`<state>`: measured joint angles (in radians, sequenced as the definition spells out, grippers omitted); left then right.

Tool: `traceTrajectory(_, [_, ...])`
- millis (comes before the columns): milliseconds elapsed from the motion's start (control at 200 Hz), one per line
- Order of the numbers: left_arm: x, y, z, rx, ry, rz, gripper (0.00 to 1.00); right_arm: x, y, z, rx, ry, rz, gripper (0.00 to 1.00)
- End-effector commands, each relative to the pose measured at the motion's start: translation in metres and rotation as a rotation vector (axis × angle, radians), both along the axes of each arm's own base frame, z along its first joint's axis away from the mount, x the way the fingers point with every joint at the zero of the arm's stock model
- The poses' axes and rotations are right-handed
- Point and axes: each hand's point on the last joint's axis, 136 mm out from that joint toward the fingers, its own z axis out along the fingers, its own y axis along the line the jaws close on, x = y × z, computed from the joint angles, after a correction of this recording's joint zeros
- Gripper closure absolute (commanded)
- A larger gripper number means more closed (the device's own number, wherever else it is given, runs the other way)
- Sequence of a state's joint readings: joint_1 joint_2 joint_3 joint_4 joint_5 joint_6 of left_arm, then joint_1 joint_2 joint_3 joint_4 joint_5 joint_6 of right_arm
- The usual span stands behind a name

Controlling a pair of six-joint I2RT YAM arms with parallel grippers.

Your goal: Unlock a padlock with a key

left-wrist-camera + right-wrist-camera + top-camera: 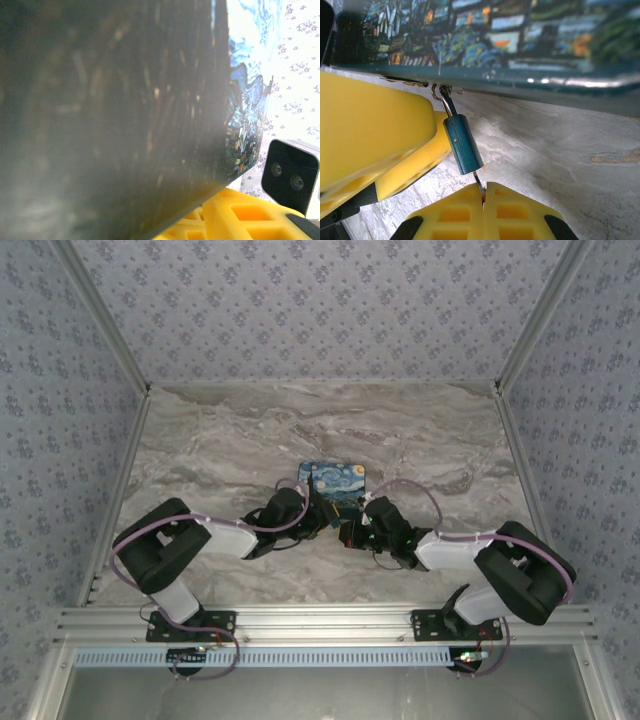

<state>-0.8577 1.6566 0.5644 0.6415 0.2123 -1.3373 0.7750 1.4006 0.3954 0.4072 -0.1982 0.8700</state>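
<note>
The right hand (483, 194) is closed on the key (479, 183), which is inserted in the padlock (463, 145) hanging from the box (520, 30). The left hand (318, 510) opening cannot be determined.

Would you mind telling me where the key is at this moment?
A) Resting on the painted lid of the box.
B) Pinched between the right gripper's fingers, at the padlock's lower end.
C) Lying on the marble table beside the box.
B: the key runs from the bottom of the padlock down into the shut right gripper.
</note>
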Motion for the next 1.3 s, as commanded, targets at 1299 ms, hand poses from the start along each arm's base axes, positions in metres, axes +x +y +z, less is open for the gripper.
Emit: traceTrajectory(1299, [-0.007, -0.030, 0.011, -0.135, 0.036, -0.043, 0.67, 0.011, -0.008, 0.025, 0.123, 0.030, -0.116, 1.00])
